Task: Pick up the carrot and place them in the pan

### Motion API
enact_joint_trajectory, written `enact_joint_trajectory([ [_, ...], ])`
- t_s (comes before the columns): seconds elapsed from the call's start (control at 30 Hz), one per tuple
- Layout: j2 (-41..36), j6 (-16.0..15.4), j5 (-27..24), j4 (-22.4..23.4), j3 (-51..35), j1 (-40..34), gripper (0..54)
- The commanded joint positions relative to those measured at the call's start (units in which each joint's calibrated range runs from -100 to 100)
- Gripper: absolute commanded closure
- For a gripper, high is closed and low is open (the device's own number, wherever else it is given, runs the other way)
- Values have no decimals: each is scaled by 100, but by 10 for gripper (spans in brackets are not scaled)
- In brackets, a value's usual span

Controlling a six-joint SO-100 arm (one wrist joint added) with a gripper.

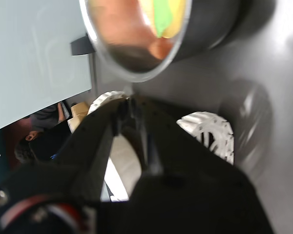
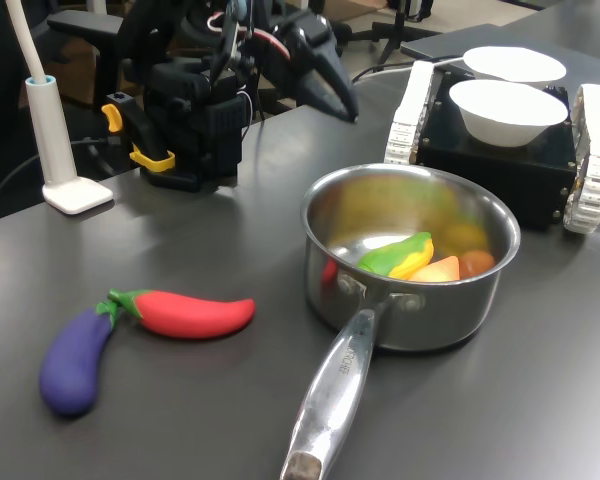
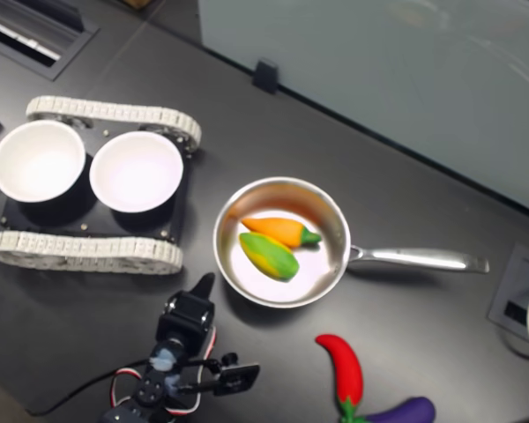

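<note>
The carrot (image 3: 278, 230), orange with a green stem end, lies inside the steel pan (image 3: 219, 256) beside a yellow-and-green toy vegetable (image 3: 266, 256). In the first exterior view the carrot (image 2: 446, 270) lies on the pan's (image 2: 420, 322) floor, partly hidden by the near rim. My gripper (image 3: 205, 284) hovers just outside the rim on the arm's side, off the table, its black fingers together with nothing between them. In the first exterior view the gripper (image 2: 342, 100) points down toward the pan. The wrist view is blurred; it shows the pan (image 1: 136, 75) and the carrot (image 1: 119, 27) beyond the gripper (image 1: 128, 105).
A red chili (image 2: 192, 314) and a purple eggplant (image 2: 75, 362) lie on the dark table beside the pan's long handle (image 2: 330, 400). A tracked black base (image 3: 88, 251) carries two white bowls (image 3: 137, 170). A white post (image 2: 55, 130) stands by the arm's base.
</note>
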Motion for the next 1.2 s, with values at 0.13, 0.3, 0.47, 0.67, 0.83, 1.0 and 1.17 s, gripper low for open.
enact_joint_trajectory([
  [0.13, -58, -73, -29, 19, 536, 91, 534],
  [0.3, -58, -73, -54, -168, 1127, 125, 534],
  [0.47, -58, -73, -103, -424, 1590, 79, 534],
  [0.67, -58, -65, -73, -552, 1881, -1, 534],
  [0.83, -58, -48, -68, -569, 1945, -24, 534],
  [1.0, -58, -39, -49, -561, 1981, -24, 534],
  [1.17, -58, -23, -15, -663, 2108, -173, 534],
])
